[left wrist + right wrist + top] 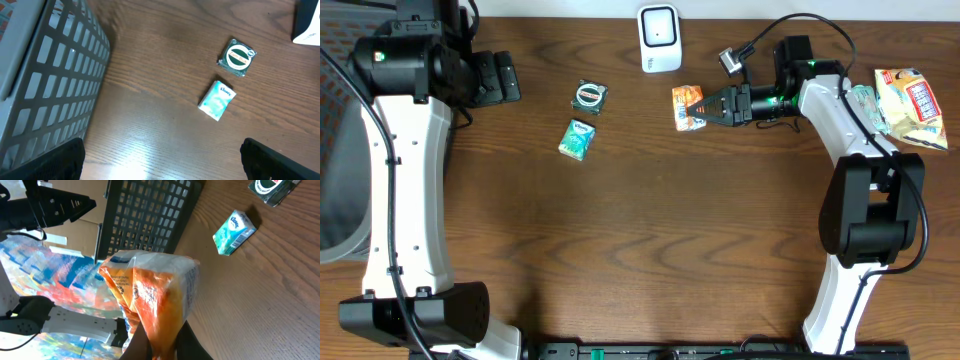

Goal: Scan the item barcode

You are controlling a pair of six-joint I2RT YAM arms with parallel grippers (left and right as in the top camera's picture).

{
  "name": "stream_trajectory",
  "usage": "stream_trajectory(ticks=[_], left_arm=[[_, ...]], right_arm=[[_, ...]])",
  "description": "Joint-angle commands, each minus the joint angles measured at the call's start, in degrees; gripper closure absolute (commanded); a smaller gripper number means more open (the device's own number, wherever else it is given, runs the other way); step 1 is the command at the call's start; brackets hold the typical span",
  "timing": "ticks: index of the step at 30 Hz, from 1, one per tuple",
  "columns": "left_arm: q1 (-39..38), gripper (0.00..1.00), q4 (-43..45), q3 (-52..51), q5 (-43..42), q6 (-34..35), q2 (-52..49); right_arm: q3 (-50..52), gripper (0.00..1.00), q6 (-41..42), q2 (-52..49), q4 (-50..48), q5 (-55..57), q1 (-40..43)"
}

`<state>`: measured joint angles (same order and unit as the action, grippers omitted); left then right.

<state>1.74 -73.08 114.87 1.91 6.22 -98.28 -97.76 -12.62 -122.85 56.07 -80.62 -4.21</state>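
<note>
Grasping of an orange snack packet by the right fingers is recorded, scanner near them; left fingers are spread wide.

A dark brown wood-grain bench carries the items. A white upright plastic scanner unit is stood at the far edge, near the centre. A square dark packet with a round green-and-white label is laid to its left, and a small teal tissue pack is placed just in front of that packet, apart from it. A crinkled yellow-and-red snack bag is located at the right edge, touching a pale green packet.
</note>
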Motion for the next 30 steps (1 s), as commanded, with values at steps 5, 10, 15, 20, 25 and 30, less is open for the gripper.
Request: stream_trajectory(ticks=[5, 10, 15, 20, 25, 30], left_arm=[[0.2, 0.02, 0.0, -0.3, 0.9, 0.5, -0.2], [0.2, 0.03, 0.0, -0.3, 0.9, 0.5, -0.2], [0.2, 0.02, 0.0, -0.3, 0.9, 0.5, -0.2], [0.2, 0.02, 0.0, -0.3, 0.9, 0.5, -0.2], [0.2, 0.02, 0.0, -0.3, 0.9, 0.5, -0.2], [0.2, 0.02, 0.0, -0.3, 0.9, 0.5, -0.2]], right_arm=[[0.2, 0.99, -1.2, 0.8, -0.8, -1.6, -0.8], [0.2, 0.99, -1.2, 0.8, -1.2, -0.9, -0.8], [0.2, 0.99, -1.2, 0.8, -1.3, -0.2, -0.8], [0.2, 0.99, -1.1, 0.8, -1.3, 1.0, -1.0], [0.2, 0.99, -1.1, 0.8, -1.7, 1.9, -1.4], [0.2, 0.99, -1.1, 0.8, -1.8, 2.7, -2.2]])
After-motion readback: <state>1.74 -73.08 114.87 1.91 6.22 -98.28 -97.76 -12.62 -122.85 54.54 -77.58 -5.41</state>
